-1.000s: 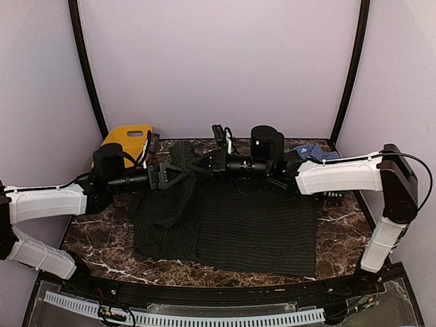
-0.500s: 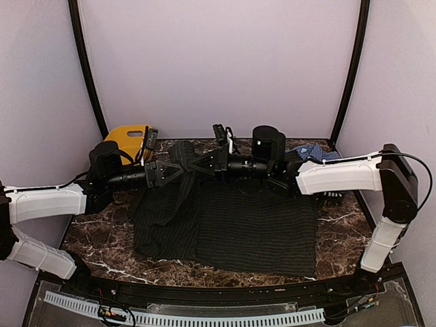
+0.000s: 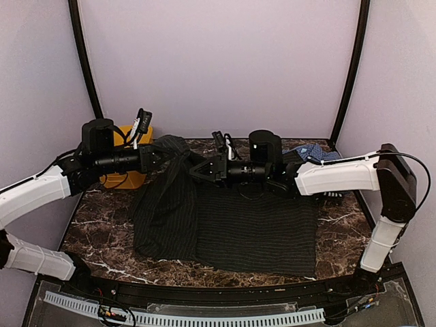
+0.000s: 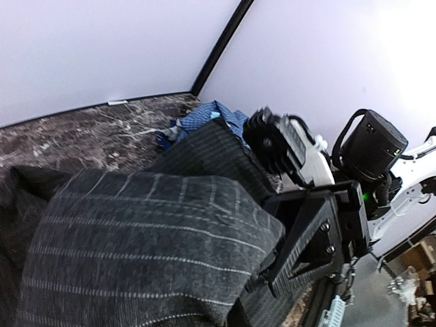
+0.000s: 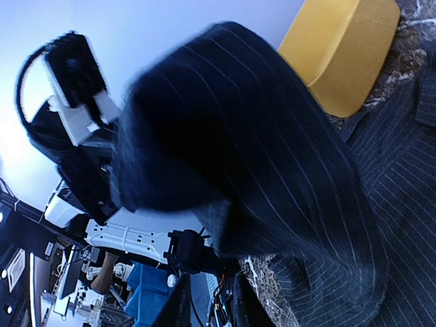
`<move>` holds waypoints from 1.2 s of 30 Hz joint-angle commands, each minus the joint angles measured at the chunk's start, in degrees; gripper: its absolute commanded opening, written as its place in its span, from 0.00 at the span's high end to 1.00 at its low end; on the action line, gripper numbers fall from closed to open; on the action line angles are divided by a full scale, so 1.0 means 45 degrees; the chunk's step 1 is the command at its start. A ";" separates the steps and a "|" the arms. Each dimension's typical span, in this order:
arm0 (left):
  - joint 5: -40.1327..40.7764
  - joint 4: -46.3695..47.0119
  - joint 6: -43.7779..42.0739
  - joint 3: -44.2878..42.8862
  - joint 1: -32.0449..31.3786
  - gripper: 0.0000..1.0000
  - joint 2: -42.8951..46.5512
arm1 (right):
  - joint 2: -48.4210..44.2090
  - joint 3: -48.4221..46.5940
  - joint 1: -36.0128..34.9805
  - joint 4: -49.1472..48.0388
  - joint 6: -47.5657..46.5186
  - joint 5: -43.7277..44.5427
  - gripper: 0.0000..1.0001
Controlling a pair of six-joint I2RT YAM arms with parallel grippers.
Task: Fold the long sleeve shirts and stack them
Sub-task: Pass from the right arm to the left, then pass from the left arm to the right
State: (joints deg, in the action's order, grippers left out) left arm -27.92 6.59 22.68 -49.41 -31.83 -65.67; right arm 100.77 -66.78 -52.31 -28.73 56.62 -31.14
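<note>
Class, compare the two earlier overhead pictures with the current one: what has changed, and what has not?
The left gripper closed on the black shirt and carried a bunch of it up and leftward, toward the yellow basket. The right gripper stayed almost where it was. The shirt's spread body and the blue shirt stayed put.

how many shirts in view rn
2. The black pinstriped shirt lies spread at centre, one part lifted by the left tool; the blue checked shirt is bunched far right, partly behind the right arm.

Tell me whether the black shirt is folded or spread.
Mostly spread: the black shirt lies flat, one edge lifted in the left end effector.
</note>
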 commanded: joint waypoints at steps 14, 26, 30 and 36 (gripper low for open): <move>-0.0937 -0.6169 -0.4051 -0.3966 0.0102 1.00 -0.1698 | -0.0688 -0.0704 0.0247 0.4839 -0.6603 0.1464 0.31; -0.1513 -0.7341 -0.5812 -0.4921 0.0102 1.00 -0.3494 | -0.0759 -0.1468 0.0423 0.6583 -0.9731 0.1615 0.22; -0.0645 -0.8804 -0.7421 -0.5934 0.0116 1.00 -0.4797 | -0.1088 -0.0914 0.0551 0.6914 -0.9678 0.2086 0.22; -0.0210 -1.1060 -0.9159 -0.7812 0.0416 1.00 -0.7260 | -0.1831 0.0212 0.0990 0.6825 -0.9464 0.2445 0.22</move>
State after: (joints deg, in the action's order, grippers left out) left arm -30.50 -33.34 -10.66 -79.15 -31.05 -93.01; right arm 95.90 -68.62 -49.45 2.04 14.24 -22.04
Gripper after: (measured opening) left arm 0.009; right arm 0.776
